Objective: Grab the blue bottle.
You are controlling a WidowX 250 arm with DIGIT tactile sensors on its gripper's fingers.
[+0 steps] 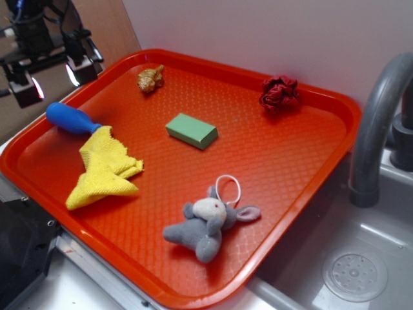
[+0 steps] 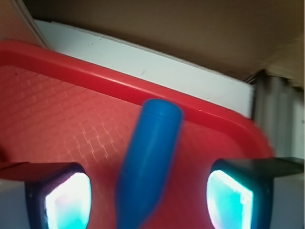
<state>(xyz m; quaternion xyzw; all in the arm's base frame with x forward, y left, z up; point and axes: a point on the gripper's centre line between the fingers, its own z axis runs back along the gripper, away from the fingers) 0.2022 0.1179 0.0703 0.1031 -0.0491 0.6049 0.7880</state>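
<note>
Lying flat on the red tray [image 1: 303, 168], the blue bottle [image 1: 71, 119], long axis angled inward from the tray's left rim, narrow neck toward the yellow cloth [image 1: 106, 166] and touching its edge, rounded end away. Hovering above it, the gripper [image 1: 53, 76], fingers [image 2: 66, 200] spread wide, nothing pinched. In the wrist view, bottle centred between the pads. Bright blue, smooth, glossy plastic.

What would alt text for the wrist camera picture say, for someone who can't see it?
A smooth bright-blue plastic bottle lies on a textured red plastic tray, centred between the two glowing pads of the robot's open claw, which are apart from it on either side. Behind the tray's rim are a white strip and a brown surface.
</note>
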